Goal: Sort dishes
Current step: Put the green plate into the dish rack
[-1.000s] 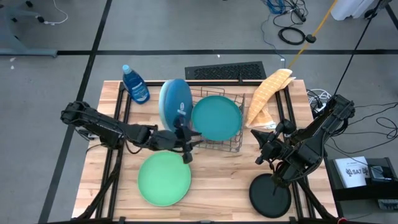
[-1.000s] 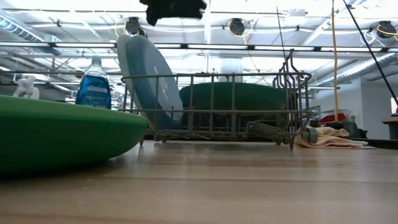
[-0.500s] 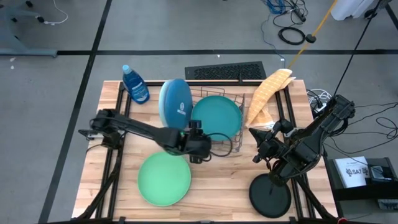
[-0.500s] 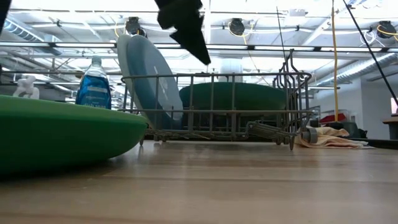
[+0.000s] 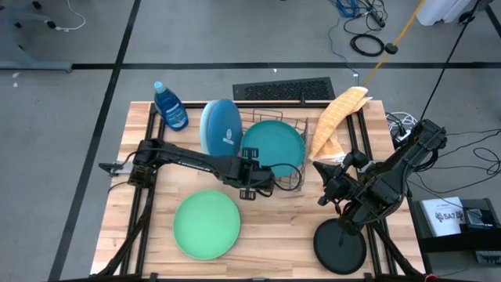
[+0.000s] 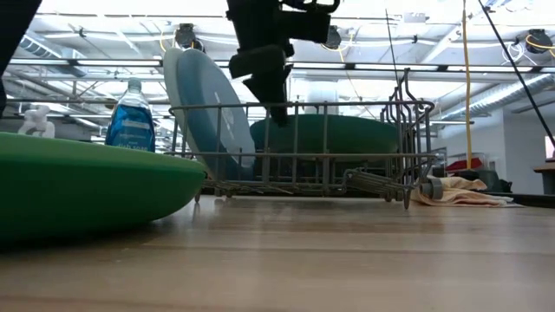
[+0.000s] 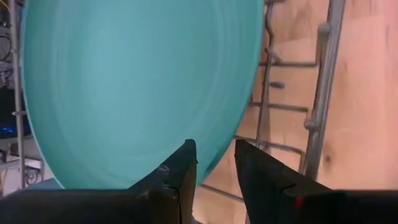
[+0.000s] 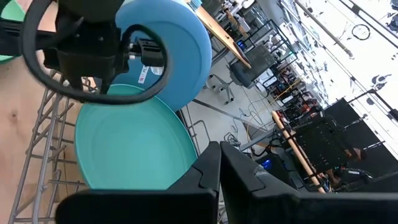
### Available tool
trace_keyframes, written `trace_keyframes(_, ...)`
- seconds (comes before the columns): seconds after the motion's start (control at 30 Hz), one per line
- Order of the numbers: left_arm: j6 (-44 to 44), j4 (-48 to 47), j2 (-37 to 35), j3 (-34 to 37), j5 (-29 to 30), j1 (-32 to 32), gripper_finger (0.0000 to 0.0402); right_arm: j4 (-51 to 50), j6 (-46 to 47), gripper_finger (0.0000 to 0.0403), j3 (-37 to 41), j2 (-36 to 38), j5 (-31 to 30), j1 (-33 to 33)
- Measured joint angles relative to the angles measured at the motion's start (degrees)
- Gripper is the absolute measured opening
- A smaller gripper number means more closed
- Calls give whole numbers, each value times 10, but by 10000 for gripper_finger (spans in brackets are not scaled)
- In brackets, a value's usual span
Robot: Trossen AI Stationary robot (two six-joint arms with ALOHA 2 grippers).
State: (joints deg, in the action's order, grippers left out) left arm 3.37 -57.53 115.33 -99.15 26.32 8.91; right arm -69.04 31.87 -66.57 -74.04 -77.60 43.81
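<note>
I had my left gripper [image 5: 257, 186] just left of the frame's centre in the high view, at the near edge of the round teal plastic plate [image 5: 272, 149] that lay tilted in the grey wire rack [image 5: 291, 182], and my fingers [image 7: 180, 171] stood slightly parted with the plate's rim lined up with the narrow gap, not yet clenched on anything. The round blue plastic plate [image 5: 220, 131] stood upright at the rack's left end, the flat green plastic plate [image 5: 206, 225] lay on the wooden table [image 5: 274, 227] at lower left, and the small black plate [image 5: 340, 245] at lower right. My right gripper [image 5: 325, 188] waited above that black plate; it was closed. My worry was the tight gap: coming in off-line, a finger could butt the rim and push the plate deeper, or snag a rack wire and drag the rack into the blue plate.
</note>
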Motion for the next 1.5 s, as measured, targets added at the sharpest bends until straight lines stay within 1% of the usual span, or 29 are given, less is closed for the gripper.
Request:
trace_keyframes(0.07, 2, 3, 3, 0, -7, 0, 115, 0, 0, 0, 0, 0, 0, 0)
trace_keyframes(0.23, 13, 6, 13, 0, 4, -5, 128, 1, 0, 0, 0, 0, 0, 0)
trace_keyframes(0.47, 34, 17, 39, -1, 10, -14, 128, 3, 0, 0, 0, 0, 0, 0)
trace_keyframes(0.53, 30, 16, 42, -1, 7, -13, 113, 3, -2, 0, 0, 0, 0, 0)
trace_keyframes(0.57, 30, 17, 42, -1, 5, -13, 98, 3, -2, 0, 0, 0, 0, 0)
trace_keyframes(0.67, 34, 34, 37, -1, 6, -10, 32, 2, -2, 0, 0, 0, 0, 0)
trace_keyframes(0.7, 28, 39, 34, -4, 17, -9, 18, 2, -2, 0, 0, 0, 0, 0)
trace_keyframes(0.83, -5, 32, 29, -35, 2, -10, 9, 1, -5, 0, 0, 0, 0, 0)
trace_keyframes(0.97, -47, 32, 29, -87, -43, -9, 5, 3, -6, 0, 0, 0, 0, 0)
trace_keyframes(1.03, -69, 38, 28, -111, -51, -8, 4, 4, -6, 0, 0, 0, 0, 0)
trace_keyframes(1.1, -86, 47, 19, -123, -54, -7, 3, 5, -6, 0, 0, 0, 2, 0)
trace_keyframes(1.13, -93, 67, 10, -125, -55, -7, 3, 5, -6, 0, 0, 0, 4, 0)
trace_keyframes(1.27, -125, 105, -36, -124, -52, -6, 2, 6, -6, 0, 0, 0, 13, 0)
trace_keyframes(1.4, -147, 177, -85, -85, -51, -6, 1, 16, -11, 0, 0, 0, 15, 0)
trace_keyframes(1.5, -159, 256, -129, -29, -51, -7, 1, 18, -11, 0, 0, 0, 17, 1)
